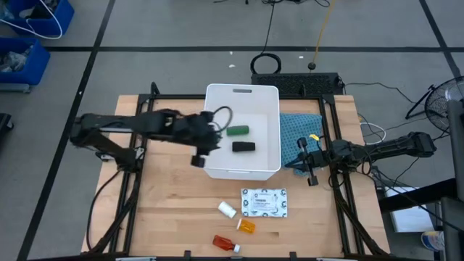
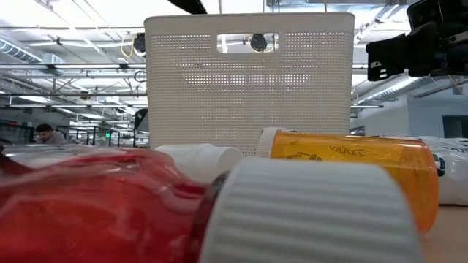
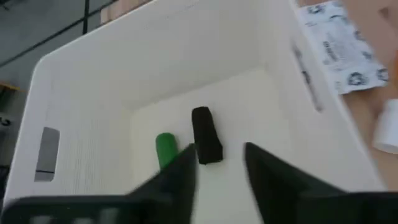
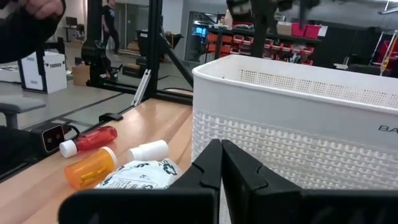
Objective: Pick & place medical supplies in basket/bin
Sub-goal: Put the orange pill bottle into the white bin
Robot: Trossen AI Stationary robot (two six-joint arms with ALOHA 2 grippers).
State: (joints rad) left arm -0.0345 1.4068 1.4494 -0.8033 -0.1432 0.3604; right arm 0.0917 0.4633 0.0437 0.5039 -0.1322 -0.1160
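Note:
The white tub (image 1: 269, 160) stands mid-table, and a green oblong (image 1: 238, 131) and a black oblong (image 1: 243, 146) lie on its floor. My left gripper (image 1: 206, 144) hovers open over the tub's left rim; its wrist view looks down on the black oblong (image 3: 206, 135) and green oblong (image 3: 166, 150), with the gripper (image 3: 221, 165) above them. My right gripper (image 1: 313, 159) is shut, right of the tub beside the teal cloth. Near the table's near edge lie the white packet (image 1: 264, 202), white cylinder (image 1: 228, 209), orange vial (image 1: 246, 226) and red bottle (image 1: 225, 243).
The teal cloth (image 1: 297, 134) lies against the tub's right side under the right arm. Black frame rails run along both table sides. Bare wood shows left of the items and in front of the tub. People show in the room beyond in the right wrist view.

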